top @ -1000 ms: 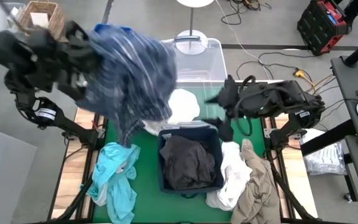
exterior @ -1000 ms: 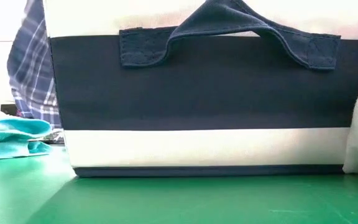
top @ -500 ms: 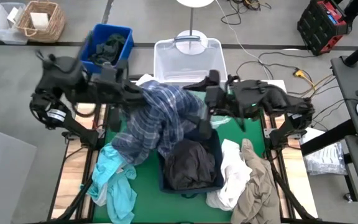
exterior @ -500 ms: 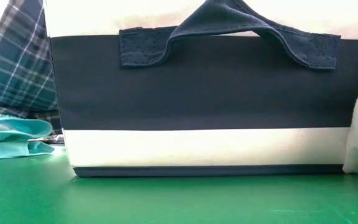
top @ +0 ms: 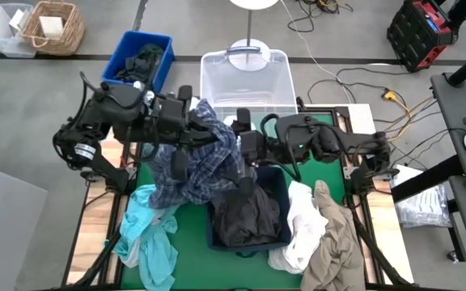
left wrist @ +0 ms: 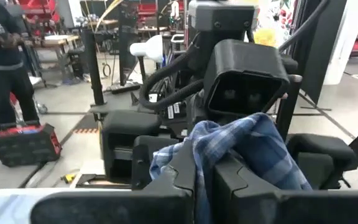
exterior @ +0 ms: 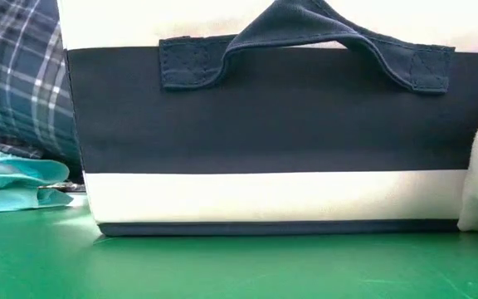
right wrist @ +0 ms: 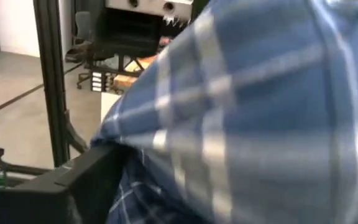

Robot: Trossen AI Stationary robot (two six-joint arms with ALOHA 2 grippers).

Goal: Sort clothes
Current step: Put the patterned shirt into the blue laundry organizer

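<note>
Plaid shirt (top: 198, 158) has dropped from high beside the blue bin (top: 141, 58) and now hangs bunched just left of the navy box (top: 247, 212), my left pincer (left wrist: 205, 180) pinching its fabric. My right pincer (top: 245, 148) has closed in against it; whether it's spread or pinching I cannot tell, so I judge a two-handed hold is coming.

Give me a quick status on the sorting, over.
Left pincer shut on plaid shirt, held over the table's left half. Right pincer at the shirt's other edge, grip unclear. Navy fabric box right beneath, black garment inside.
</note>
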